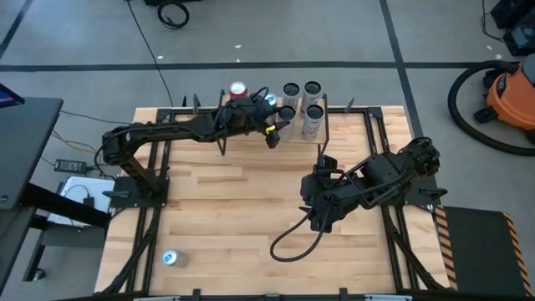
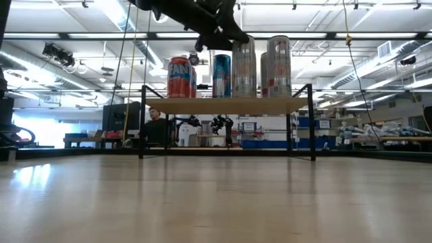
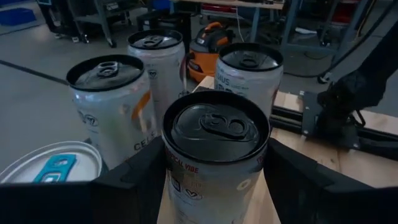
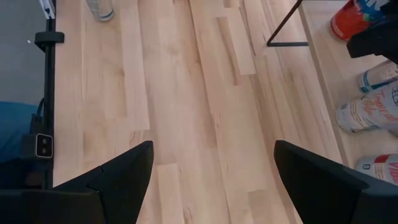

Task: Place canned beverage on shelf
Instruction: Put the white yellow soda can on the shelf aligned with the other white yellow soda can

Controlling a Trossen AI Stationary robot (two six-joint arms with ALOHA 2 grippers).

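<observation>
The shelf [image 1: 334,125] stands at the table's far edge, its light wooden board [image 2: 223,104] on thin black legs. On it stand two red cans [image 1: 238,89], a blue can [image 1: 267,100] and three white cans [image 1: 312,88]. My left gripper [image 3: 214,180] reaches in from the left and is shut on a further white, black-topped can [image 3: 214,149], which shows in the high view as the near-left can [image 1: 287,113]. My right gripper [image 4: 211,180] hangs open over bare table [image 1: 322,219]. My left gripper pinches the white can between its two fingers [image 3: 130,180], one on each side of the wall [image 3: 180,171] just below the rim. The fingers come nearly level from the table's left. The can stays upright; in the low view its base [image 2: 244,94] sits at the board's level.
The three other white cans [image 3: 112,106] and the blue can [image 3: 56,168] crowd close around the held one. A lone can [image 1: 171,257] sits near the table's front left. A black cable loop [image 1: 292,242] lies below the right arm. The table's middle is bare wood.
</observation>
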